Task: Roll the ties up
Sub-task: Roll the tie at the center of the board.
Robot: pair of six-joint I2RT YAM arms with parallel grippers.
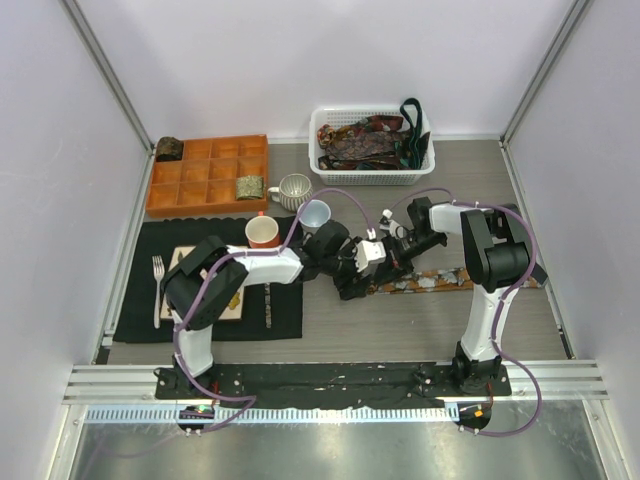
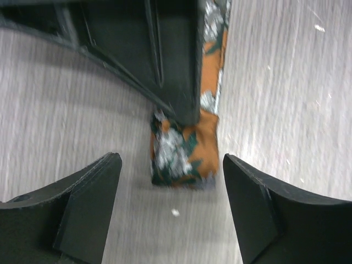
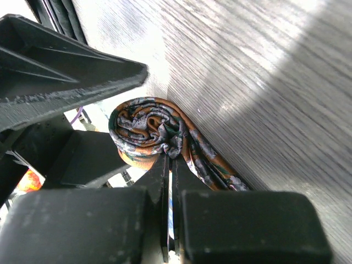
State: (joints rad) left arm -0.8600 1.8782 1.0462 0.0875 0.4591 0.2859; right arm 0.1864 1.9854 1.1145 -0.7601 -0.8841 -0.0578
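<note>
Two arms meet over the middle of the table (image 1: 400, 330) in the top view. I see the left gripper (image 1: 350, 280) and the right gripper (image 1: 388, 252) close together at the left end of a patterned tie (image 1: 440, 281), which lies flat and runs out to the right. More ties (image 1: 365, 140) fill the white basket (image 1: 322, 135) at the far edge. Two rolled coils (image 1: 249, 186) sit at the orange tray (image 1: 205, 150), far left: one in a near-right compartment, one at the far-left corner. Three mugs (image 1: 293, 190) stand near the tray, beside a black mat (image 1: 280, 310).

Left wrist view: I read the left gripper as open. Its fingers (image 2: 88, 209) stand wide apart on either side of the tie's coiled end (image 2: 184, 157) and do not touch it. The right gripper's dark body lies over the flat strip and reaches the coil.

Right wrist view: the right gripper is closed, jaws pressed together, with the tips against the coil's edge. I cannot tell whether fabric is caught between them. The coil rests on the table with the loose strip trailing off to the near right.
</note>
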